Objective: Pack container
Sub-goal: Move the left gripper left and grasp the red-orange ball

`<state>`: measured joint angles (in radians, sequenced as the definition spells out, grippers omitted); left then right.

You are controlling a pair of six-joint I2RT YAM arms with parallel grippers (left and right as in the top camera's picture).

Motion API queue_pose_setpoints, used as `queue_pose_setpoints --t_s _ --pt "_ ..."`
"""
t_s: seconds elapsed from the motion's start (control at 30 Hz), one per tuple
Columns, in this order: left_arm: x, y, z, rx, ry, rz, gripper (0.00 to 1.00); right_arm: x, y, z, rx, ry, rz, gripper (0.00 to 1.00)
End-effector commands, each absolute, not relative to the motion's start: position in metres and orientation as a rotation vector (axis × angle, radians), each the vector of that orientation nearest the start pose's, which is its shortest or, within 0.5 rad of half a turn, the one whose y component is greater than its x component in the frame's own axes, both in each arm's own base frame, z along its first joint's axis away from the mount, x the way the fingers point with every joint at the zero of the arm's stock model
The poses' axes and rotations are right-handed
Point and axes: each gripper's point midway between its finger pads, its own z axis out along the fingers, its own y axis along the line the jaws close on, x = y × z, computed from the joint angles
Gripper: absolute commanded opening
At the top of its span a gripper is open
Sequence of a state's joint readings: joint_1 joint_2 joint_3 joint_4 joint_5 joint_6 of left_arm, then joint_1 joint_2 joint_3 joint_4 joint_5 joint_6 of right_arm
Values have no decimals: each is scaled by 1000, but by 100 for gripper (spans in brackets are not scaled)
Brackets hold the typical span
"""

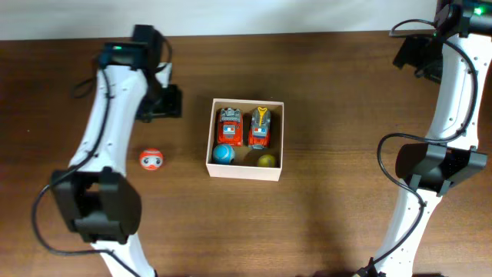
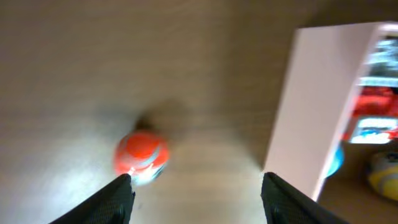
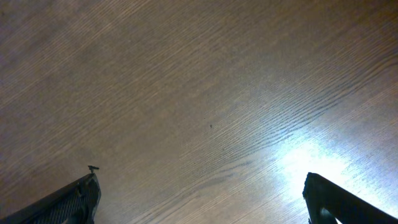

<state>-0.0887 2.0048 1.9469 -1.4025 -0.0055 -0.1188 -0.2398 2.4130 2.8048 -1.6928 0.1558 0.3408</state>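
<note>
The container [image 1: 244,170] is a small white-walled cardboard box in the middle of the table. It holds two red toy trucks [image 1: 230,127] [image 1: 260,128], a blue ball [image 1: 224,154] and a yellow-green ball [image 1: 267,161]. A red and white ball [image 1: 151,160] lies on the table left of the box. My left gripper [image 1: 163,102] hovers behind that ball. In the left wrist view the left gripper [image 2: 196,190] is open and empty, with the red ball [image 2: 141,155] just ahead of its left finger and the container wall [image 2: 311,106] to the right. My right gripper [image 3: 199,196] is open over bare wood.
The right arm [image 1: 442,92] stands at the far right edge, its gripper [image 1: 415,52] near the back corner. The table [image 1: 323,223] is dark brown wood; a pale strip runs along its back edge.
</note>
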Motion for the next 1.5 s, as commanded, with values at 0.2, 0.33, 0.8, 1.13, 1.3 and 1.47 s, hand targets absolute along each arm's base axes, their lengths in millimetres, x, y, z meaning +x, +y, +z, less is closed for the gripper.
queue_pose_setpoints --t_s 0.2,0.33,0.8,1.13,1.3,1.47 --pt "375 13 162 -392 3033 251 73 461 -142 225 852 2678 -198 99" --pt "370 13 127 -397 3071 259 78 461 -142 225 852 2678 -198 99" --pt "350 10 77 -289 3166 247 99 461 -142 225 852 2678 -198 99" --pt "342 10 47 -291 3174 247 100 461 -142 225 852 2678 -198 98" --pt "346 10 44 -292 3155 242 89 461 -142 225 852 2678 -198 99" --pt "353 10 38 -292 3121 233 89 461 -142 225 852 2678 -198 99"
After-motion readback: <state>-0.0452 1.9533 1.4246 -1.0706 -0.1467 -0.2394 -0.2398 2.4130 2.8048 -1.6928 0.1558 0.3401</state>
